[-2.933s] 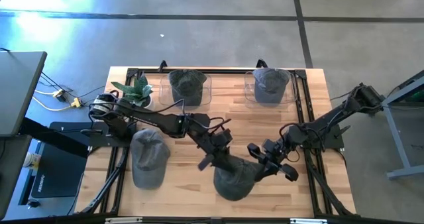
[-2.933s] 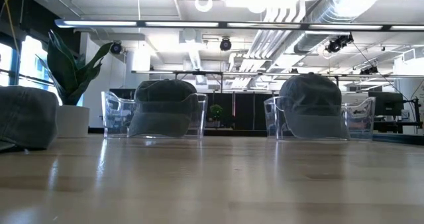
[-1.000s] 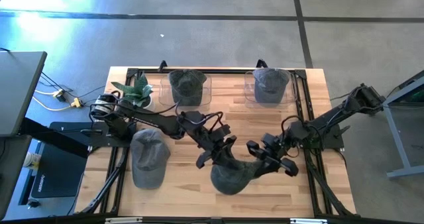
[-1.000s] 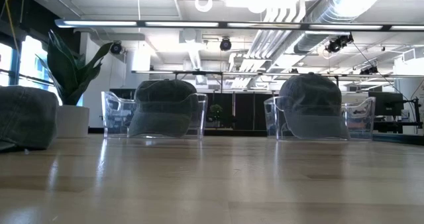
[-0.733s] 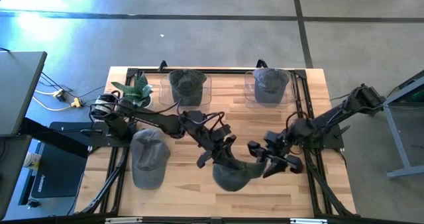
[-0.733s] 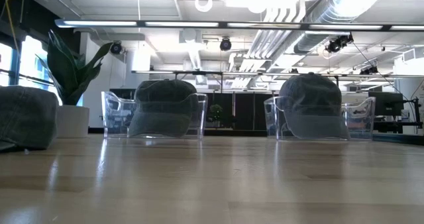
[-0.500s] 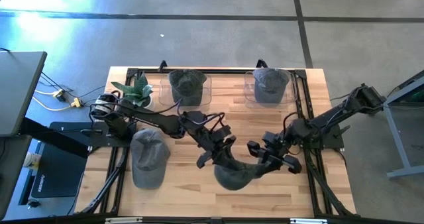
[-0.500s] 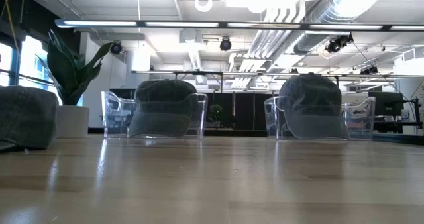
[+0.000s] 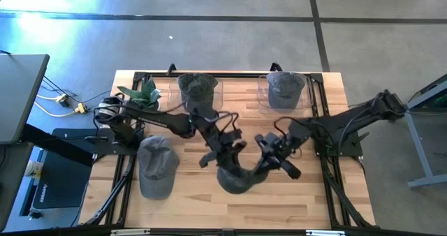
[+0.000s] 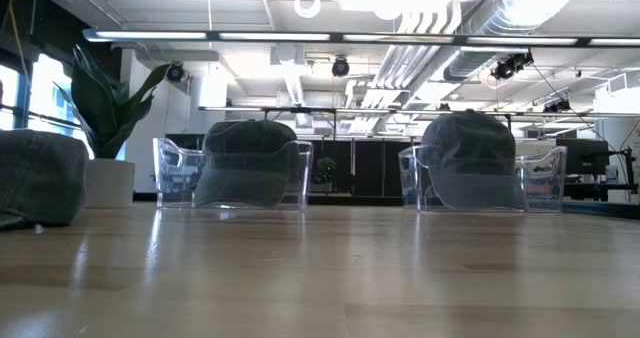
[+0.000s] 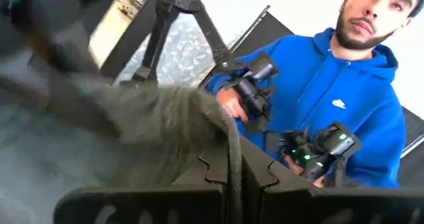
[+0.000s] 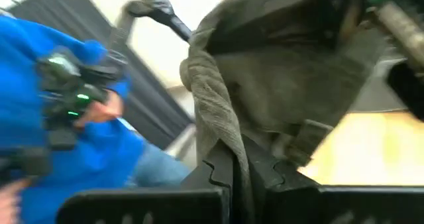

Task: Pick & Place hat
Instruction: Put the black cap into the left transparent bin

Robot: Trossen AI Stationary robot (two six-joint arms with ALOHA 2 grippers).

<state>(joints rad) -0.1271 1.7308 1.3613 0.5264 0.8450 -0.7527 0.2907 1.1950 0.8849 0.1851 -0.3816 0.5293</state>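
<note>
A grey-green hat (image 9: 236,179) hangs between my two grippers over the middle of the table's near half. My left gripper (image 9: 223,158) is shut on the hat's left side. My right gripper (image 9: 267,163) is shut on its right side. The left wrist view shows the hat (image 11: 165,124) drooping ahead of the shut fingers, and the right wrist view shows it too (image 12: 278,71). The held hat does not show in the low view. My left gripper pinches the hat's rim edge (image 11: 233,159) between its two shut fingers, coming from the table's left side and pointing about level. The cloth sags away from the fingers. In the high view I cannot tell whether the hat is clear of the table. My right gripper pinches the rim edge on the hat's opposite side (image 12: 232,151) between its two shut fingers, coming from the table's right side. The cloth folds over above the fingers and hangs slack between the two grippers.
A second hat (image 9: 155,167) lies at the table's left. Two clear bins at the far edge each hold a hat (image 9: 198,89) (image 9: 285,88). A potted plant (image 9: 143,95) stands far left. A person in a blue hoodie (image 11: 344,111) stands at the table's near side.
Both grippers have carried the hat a little toward the table's far edge and left. My right gripper has drawn closer to my left one, and the hat bunches narrower between them. Both stay shut on its rim.
</note>
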